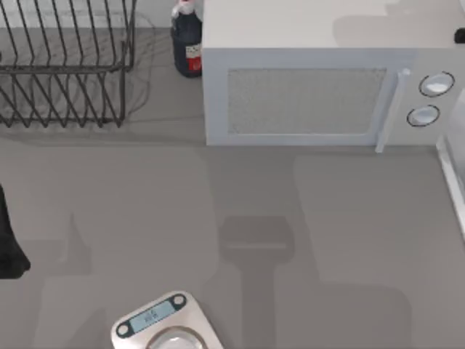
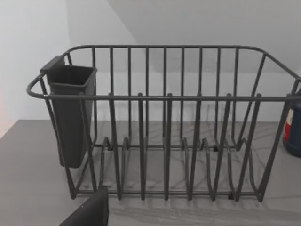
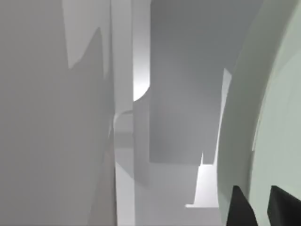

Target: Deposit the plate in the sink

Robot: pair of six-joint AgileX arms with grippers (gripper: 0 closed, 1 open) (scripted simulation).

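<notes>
At the lower right of the right wrist view, the right gripper [image 3: 262,212] pinches the plate [image 3: 273,117] rim; best lowered level into the sink.

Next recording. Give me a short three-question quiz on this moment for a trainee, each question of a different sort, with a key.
1. True or false: dishes stand in the dish rack.
2. In the top view, what stands between the dish rack and the microwave? A: a bottle. B: a mug. C: a pan.
3. Fill in: in the right wrist view, the right gripper has its jaws astride the rim of the pale green ____.

Key: 1 false; 2 A; 3 plate.
</notes>
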